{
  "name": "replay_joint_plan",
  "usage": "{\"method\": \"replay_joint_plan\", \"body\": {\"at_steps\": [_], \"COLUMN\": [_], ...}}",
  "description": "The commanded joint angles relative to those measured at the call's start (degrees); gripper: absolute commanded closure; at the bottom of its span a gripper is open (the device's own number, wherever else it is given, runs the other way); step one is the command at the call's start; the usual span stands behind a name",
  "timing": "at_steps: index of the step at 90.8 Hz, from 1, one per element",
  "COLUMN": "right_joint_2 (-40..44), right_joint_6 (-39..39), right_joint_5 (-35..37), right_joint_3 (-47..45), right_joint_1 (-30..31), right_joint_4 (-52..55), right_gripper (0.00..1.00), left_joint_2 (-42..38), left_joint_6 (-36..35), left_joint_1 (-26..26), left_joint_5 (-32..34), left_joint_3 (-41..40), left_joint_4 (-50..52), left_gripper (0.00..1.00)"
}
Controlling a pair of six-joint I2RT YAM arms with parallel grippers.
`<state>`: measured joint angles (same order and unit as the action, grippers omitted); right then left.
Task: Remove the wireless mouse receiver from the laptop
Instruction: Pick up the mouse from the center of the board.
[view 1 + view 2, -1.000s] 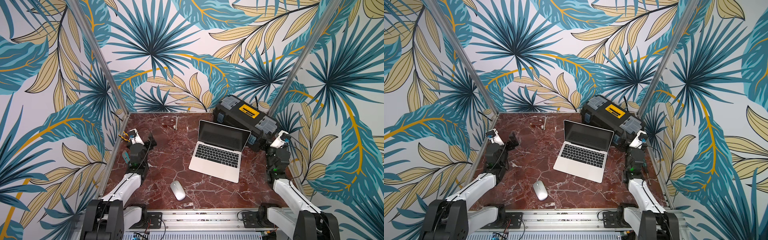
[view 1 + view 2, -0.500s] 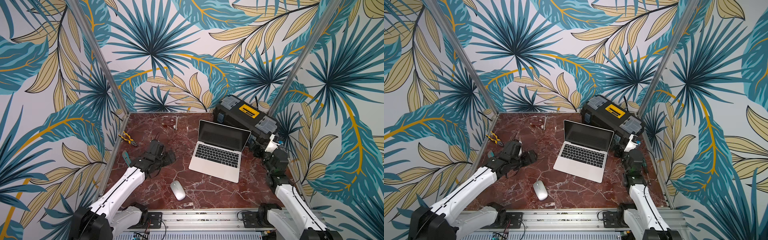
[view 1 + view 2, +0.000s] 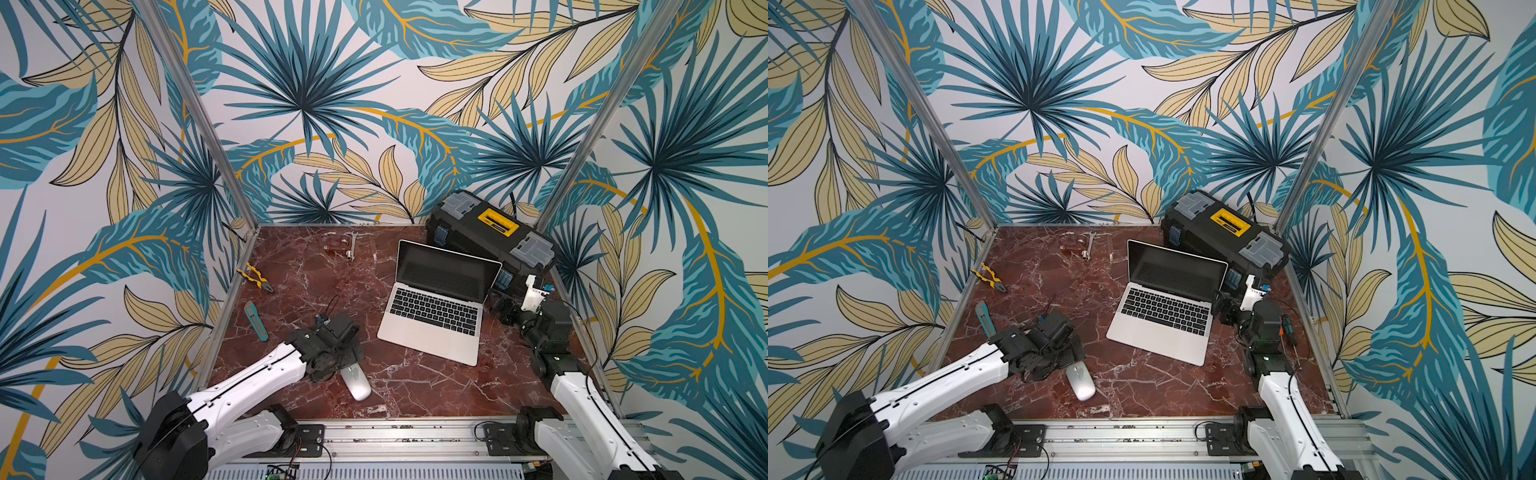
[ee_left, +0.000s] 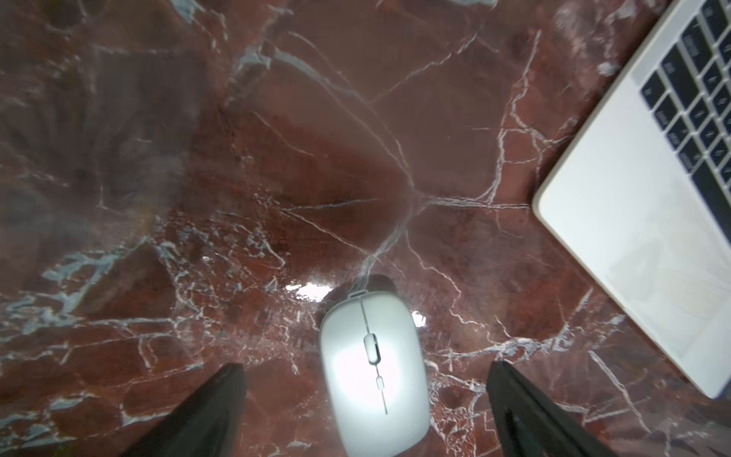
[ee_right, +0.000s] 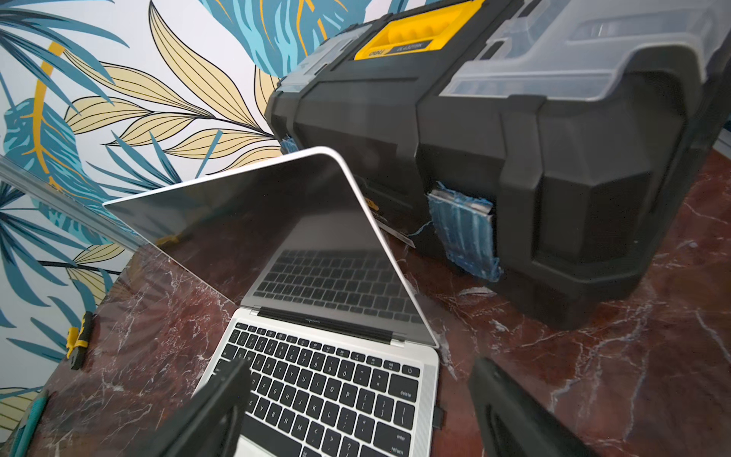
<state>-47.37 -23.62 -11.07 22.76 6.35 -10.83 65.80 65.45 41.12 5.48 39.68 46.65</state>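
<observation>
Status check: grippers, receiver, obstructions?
Left gripper open over mouse. Right gripper open, astride laptop's right edge. Dark nub, likely receiver, plugged in there. Toolbox close by.

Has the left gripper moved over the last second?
Yes. In a top view the left gripper has swung away from the yellow pliers, toward the camera, and now hangs open over the white mouse.

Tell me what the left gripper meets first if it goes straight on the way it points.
Most likely the white mouse, lying between the left gripper's open fingers; height above it is unclear.
</observation>
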Motion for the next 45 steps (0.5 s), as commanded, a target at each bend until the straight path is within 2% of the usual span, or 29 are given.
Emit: {"method": "replay_joint_plan", "body": {"at_steps": [1, 23, 45], "right_joint_2": [0.99, 2.38, 2.37], "right_joint_6": [-0.64, -1.26, -1.42], "right_joint_5": [-2.26, -2.64, -3.63], "right_joint_3": [-0.65, -1.99, -2.25], "right_joint_1": [0.58, 0.73, 0.77], "right_joint_4": [1.95, 2.12, 2.27], "right_gripper": [0.09, 0.09, 0.09], "left_joint_2": [4.72, 13.27, 14.93], "left_joint_6": [5.09, 9.04, 10.76], "left_joint_1": [1.88, 5.9, 6.86], "left_joint_5": [2.56, 1.77, 1.47], "left_joint_3": [2.12, 3.79, 2.07], "left_joint_4": [-1.27, -4.1, -6.64], "left_gripper": [0.0, 0.0, 0.0]}}
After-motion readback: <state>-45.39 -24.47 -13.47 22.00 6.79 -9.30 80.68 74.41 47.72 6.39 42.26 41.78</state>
